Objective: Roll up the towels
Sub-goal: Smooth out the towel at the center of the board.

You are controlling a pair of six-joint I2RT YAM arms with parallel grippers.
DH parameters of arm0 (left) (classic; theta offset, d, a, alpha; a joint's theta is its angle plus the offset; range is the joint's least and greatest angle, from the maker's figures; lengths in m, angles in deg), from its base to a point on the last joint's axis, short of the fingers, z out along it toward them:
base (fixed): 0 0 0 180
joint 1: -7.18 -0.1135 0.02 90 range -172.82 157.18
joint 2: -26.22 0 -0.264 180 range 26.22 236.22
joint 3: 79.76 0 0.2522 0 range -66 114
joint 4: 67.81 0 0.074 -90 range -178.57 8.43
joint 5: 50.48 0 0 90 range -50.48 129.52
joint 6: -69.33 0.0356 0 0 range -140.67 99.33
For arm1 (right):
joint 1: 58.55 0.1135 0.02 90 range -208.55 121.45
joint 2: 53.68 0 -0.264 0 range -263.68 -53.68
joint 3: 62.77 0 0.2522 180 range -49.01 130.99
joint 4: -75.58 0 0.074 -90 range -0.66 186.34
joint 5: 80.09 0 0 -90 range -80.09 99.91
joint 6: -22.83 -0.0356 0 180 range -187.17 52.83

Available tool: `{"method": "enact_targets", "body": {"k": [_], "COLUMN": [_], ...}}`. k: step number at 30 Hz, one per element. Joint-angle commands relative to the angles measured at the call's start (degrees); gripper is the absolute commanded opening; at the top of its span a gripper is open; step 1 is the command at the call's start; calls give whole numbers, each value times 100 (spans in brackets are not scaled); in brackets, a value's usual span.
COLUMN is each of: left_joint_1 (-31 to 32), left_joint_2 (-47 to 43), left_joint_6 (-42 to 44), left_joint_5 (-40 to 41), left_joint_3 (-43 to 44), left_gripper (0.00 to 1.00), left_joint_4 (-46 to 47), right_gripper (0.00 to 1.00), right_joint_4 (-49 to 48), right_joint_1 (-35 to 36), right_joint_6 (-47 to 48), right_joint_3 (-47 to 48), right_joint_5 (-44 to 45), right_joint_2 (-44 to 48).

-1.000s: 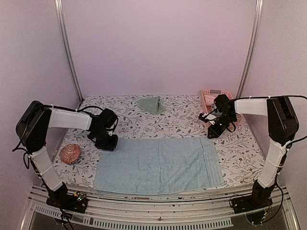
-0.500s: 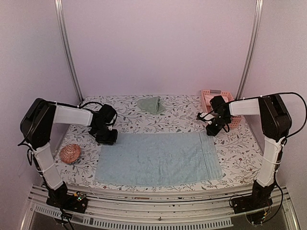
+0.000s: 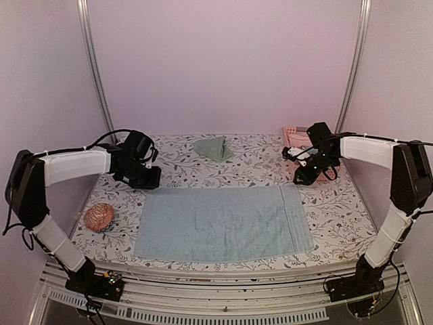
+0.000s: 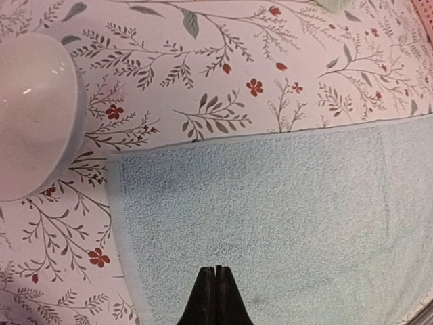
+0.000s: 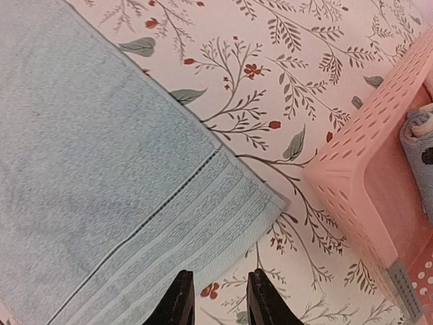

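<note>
Progress: two rolled towels are already in the pink basket, and no edge of the other two is turned over yet.
Light blue towel: the light blue towel [image 3: 223,222] lies spread flat in the middle of the tabletop [image 3: 338,203], long side across, with no fold or curl showing.
Green towel: the green towel [image 3: 213,147] sits in a loose heap at the far edge, well apart from both arms and not flattened.
Left to do: I judge part of the job is still ahead, with the blue one to roll and the green one to spread and then roll.
Left gripper: my left gripper [image 4: 215,294] has its fingers pressed together with nothing between them. It is over the blue towel just inside the far left corner, and it is clear of the cloth.
Right gripper: my right gripper [image 5: 218,301] has its fingers apart and empty. It is at the far right corner, one finger over the striped hem and the other over bare tabletop just off the edge.
Basket: the pink basket [image 5: 352,169] stands near that corner, apart from the towel. A bit of grey cloth [image 5: 419,139] with a dark mark shows inside, part of a rolled towel.
</note>
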State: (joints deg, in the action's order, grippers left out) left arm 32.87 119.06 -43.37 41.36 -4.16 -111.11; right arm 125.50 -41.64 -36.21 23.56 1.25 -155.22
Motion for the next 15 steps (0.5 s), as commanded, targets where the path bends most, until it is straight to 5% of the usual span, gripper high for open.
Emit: {"method": "enact_targets", "body": {"k": [1,6,15], "left_joint_1": [35,201,228], "left_joint_2": [-569,-1026,-1404], "left_joint_6": [-66,-177,-170], "left_joint_5": [-522,-540,-424], "left_joint_3": [-326,-716,-1352], "left_gripper": [0,0,0], "left_joint_4": [-132,-62,202], "right_gripper": [28,25,20], "right_joint_4": [1209,1605,1254], "right_joint_1": [23,144,576], "right_joint_6": [432,1310,1637], "right_joint_3": [-567,-1661,-2846], "right_joint_5": [-847,-863,-619], "right_joint_2": [1034,1723,1617]}}
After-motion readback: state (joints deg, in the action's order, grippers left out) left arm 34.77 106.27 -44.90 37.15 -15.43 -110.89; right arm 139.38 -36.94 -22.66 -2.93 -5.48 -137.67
